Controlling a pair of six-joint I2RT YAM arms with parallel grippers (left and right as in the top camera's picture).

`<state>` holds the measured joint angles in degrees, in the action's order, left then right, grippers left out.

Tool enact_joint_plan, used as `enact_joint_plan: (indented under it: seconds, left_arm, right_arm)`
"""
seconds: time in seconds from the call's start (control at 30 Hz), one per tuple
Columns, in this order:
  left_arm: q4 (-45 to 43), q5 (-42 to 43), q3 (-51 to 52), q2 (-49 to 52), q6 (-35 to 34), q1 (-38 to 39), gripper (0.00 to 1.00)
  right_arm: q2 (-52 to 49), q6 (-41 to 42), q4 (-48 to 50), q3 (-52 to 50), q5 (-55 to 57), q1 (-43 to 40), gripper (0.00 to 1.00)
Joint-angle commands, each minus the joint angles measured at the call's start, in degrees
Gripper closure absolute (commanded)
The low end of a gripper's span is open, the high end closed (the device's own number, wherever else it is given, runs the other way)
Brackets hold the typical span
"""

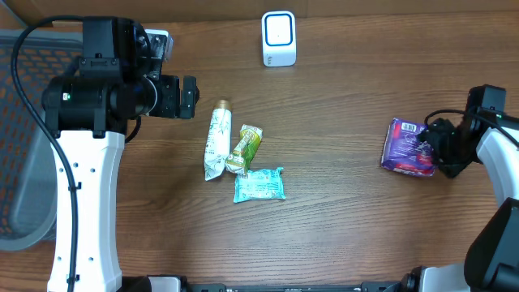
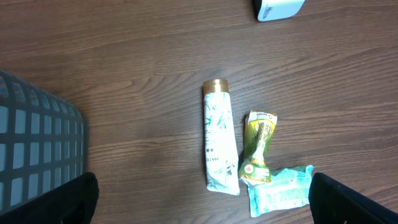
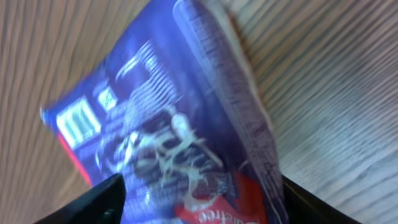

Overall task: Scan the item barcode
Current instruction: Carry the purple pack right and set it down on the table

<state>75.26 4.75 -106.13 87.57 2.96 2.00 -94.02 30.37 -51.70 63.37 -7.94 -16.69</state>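
A purple snack packet point(image 1: 409, 148) lies on the wooden table at the right, with a white barcode patch point(image 1: 408, 127) on its far corner. My right gripper point(image 1: 435, 151) is at the packet's right end. In the right wrist view the packet point(image 3: 168, 124) fills the frame, blurred, with its barcode point(image 3: 78, 121) at the left. The black fingers stand wide apart on either side of it, and the right gripper point(image 3: 199, 193) is closed on it. The white scanner point(image 1: 278, 38) stands at the back centre. My left gripper point(image 1: 190, 97) hovers open at the left, above bare wood point(image 2: 202, 199).
A white tube point(image 1: 216, 139), a green packet point(image 1: 246, 148) and a teal packet point(image 1: 259, 185) lie together mid-table; the left wrist view shows the tube point(image 2: 219, 138) and the scanner's corner point(image 2: 278, 7). A grey mesh basket point(image 1: 20, 146) sits at the left edge.
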Motion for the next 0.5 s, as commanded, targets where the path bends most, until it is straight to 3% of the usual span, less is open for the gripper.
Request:
enact_joint_plan:
  seconds: [0.0, 0.23, 0.47]
  left_arm:
    - [-0.1, 0.6, -0.5, 0.2, -0.4, -0.1, 0.00]
    - [-0.1, 0.6, -0.5, 0.2, -0.4, -0.1, 0.00]
    - [-0.1, 0.7, -0.5, 0.2, -0.4, -0.1, 0.00]
  right_arm:
    - [1.7, -6.3, -2.3, 5.0, -4.6, 2.2, 0.21]
    - [2.0, -12.7, -7.1, 12.6, -10.8, 12.3, 0.09]
    - [0.5, -11.3, -7.1, 11.5, -6.2, 19.2, 0.08]
